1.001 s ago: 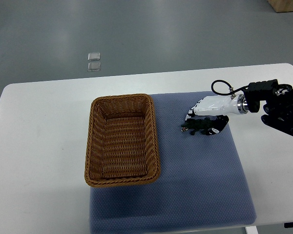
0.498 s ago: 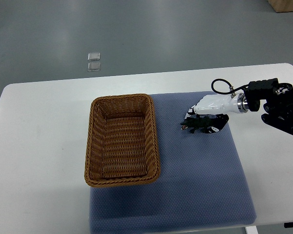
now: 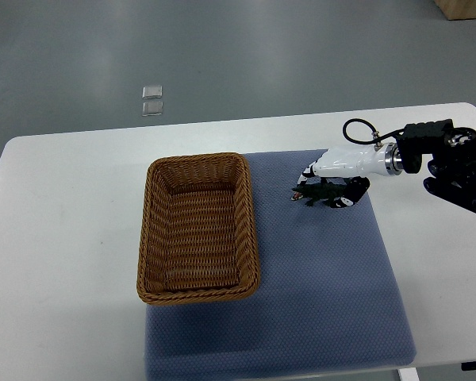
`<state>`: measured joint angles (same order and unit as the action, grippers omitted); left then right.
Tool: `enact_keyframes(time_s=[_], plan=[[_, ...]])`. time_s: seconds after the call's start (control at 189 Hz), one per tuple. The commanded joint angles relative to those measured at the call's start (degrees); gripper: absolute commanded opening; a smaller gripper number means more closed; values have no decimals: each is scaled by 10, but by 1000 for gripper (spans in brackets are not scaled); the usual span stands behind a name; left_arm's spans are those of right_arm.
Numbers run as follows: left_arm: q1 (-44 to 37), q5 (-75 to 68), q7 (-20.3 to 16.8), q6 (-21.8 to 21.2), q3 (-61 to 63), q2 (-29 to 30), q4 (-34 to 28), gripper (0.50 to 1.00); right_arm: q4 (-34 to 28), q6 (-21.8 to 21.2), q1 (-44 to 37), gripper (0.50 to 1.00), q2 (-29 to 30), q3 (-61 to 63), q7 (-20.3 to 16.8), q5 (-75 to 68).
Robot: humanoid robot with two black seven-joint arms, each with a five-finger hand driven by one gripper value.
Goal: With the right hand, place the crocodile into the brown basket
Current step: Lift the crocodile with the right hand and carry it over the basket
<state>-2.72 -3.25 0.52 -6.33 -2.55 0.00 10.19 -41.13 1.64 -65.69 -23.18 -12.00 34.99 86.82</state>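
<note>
A small dark green toy crocodile is held in my right hand, whose white and black fingers are curled around it. The hand and crocodile hover over the upper part of the blue mat, to the right of the brown wicker basket. The basket is rectangular and holds nothing visible. My right arm enters from the right edge. The left arm does not show.
The blue mat lies on a white table, with almost the whole basket resting on the mat. Two small clear squares lie on the grey floor beyond the table.
My right hand has risen slightly and shifted up the picture with the crocodile in its grasp. The basket has not moved.
</note>
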Motion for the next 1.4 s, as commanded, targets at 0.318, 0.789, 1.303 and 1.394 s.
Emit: enact_keyframes(time_s=[0.318,0.789,1.303,1.394], plan=[[0,0,0,0,0,0,0,1000,0,0,-22,541,1,1,0,-1],[0,0,0,0,0,0,0,1000,-1,22,-48,500,1,2,0,-1],[0,0,0,0,0,0,0,1000,-36,47,-124,500,47,2,0,-1],[0,0,0,0,0,0,0,1000,-54,48,-137,500,62,1,0,0]])
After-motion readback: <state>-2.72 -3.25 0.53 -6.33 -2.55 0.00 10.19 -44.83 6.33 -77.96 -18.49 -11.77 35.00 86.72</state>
